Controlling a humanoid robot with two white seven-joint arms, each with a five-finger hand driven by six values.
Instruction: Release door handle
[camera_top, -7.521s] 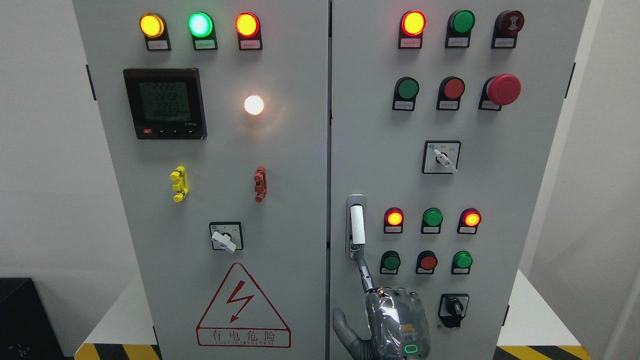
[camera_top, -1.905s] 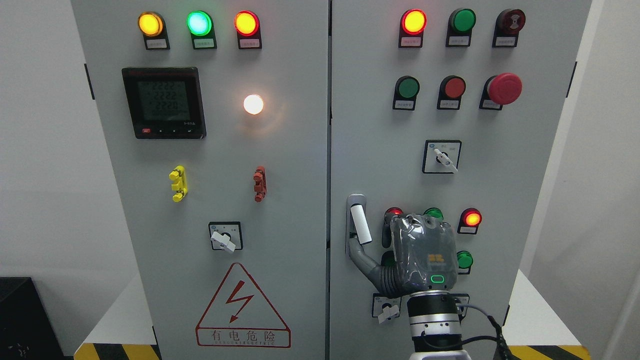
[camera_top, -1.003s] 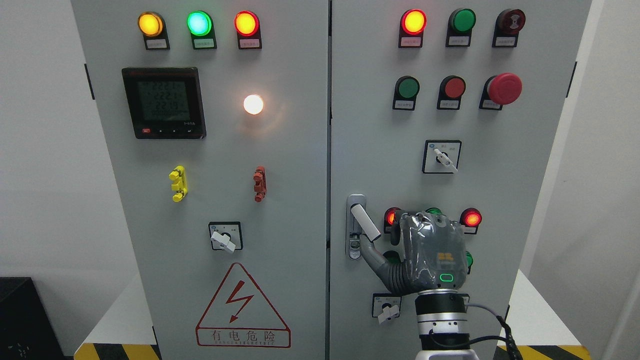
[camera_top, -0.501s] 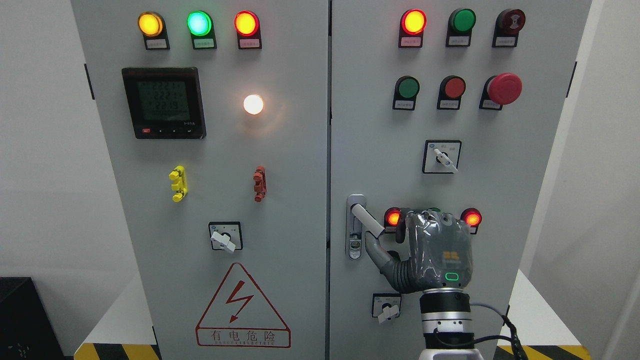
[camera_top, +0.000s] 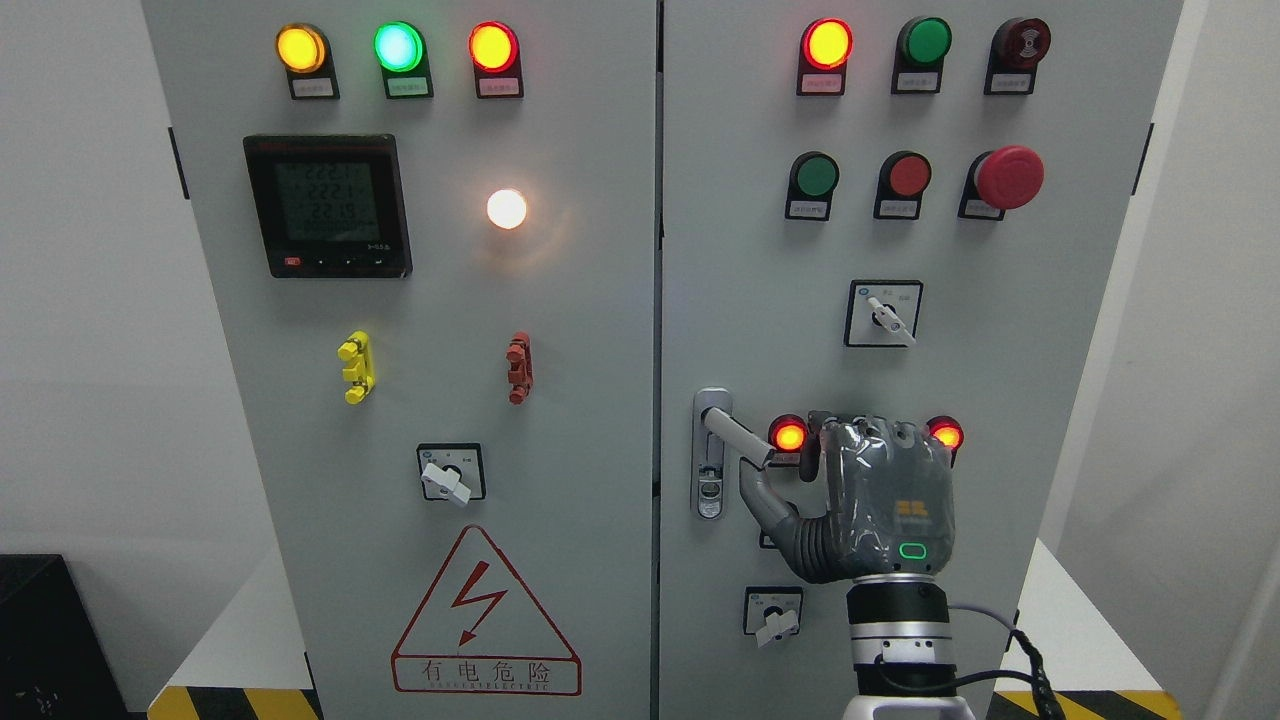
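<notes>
The white door handle (camera_top: 738, 438) sits on the right cabinet door (camera_top: 760, 250), in its metal lock plate (camera_top: 710, 490). It is swung out of the plate and slants down to the right. My right hand (camera_top: 780, 475) comes up from the bottom edge, its back toward the camera, just right of the handle. Its thumb (camera_top: 765, 498) reaches up-left, with the tip right under the handle's free end. The other fingers (camera_top: 808, 458) are curled and stand apart from the handle, closed around nothing. The left arm is out of view.
Lit red lamps (camera_top: 789, 436) and push buttons surround the hand on the right door. A rotary switch (camera_top: 772, 615) sits below the thumb and another switch (camera_top: 884, 314) above. The left door (camera_top: 430, 400) carries a meter (camera_top: 327, 205), lamps and a warning triangle (camera_top: 486, 615).
The handle has swung from upright to slanting down-right. My right hand rose from the bottom edge, then drifted right with its thumb under the handle's free end.
</notes>
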